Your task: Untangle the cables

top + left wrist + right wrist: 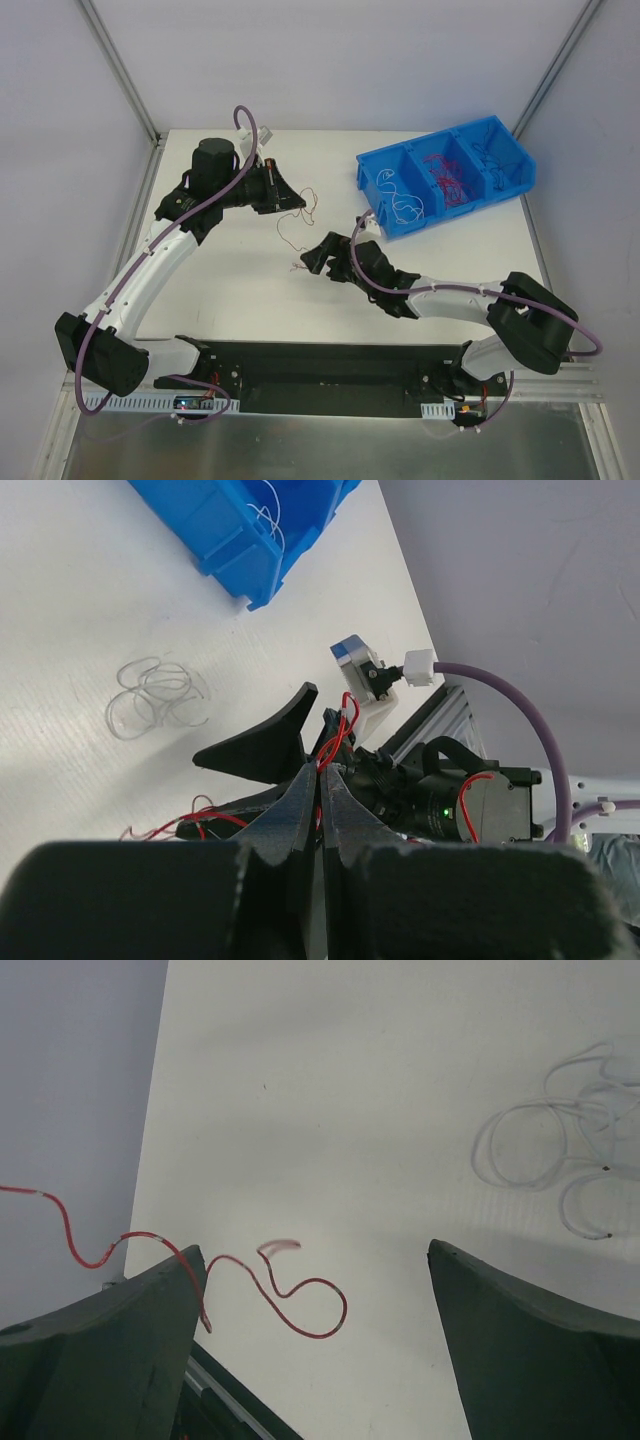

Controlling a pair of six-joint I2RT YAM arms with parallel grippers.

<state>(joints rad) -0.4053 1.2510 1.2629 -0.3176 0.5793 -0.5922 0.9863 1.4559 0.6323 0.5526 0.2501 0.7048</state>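
Observation:
My left gripper (298, 200) is shut on a thin red cable (291, 234), pinched between the fingertips in the left wrist view (322, 770). The cable hangs in curls towards my right gripper (314, 258). That gripper (315, 1252) is open and holds nothing. The red cable (305, 1312) loops between its fingers (150, 1340) and runs past the left one. A loose coil of white cable (560, 1160) lies flat on the table beyond it and also shows in the left wrist view (155, 693).
A blue three-compartment bin (446, 176) stands at the back right, its corner in the left wrist view (240, 540). It holds white cables (405, 203) on the left, red cables (447, 178) in the middle and a few dark and white ones (492, 152) on the right.

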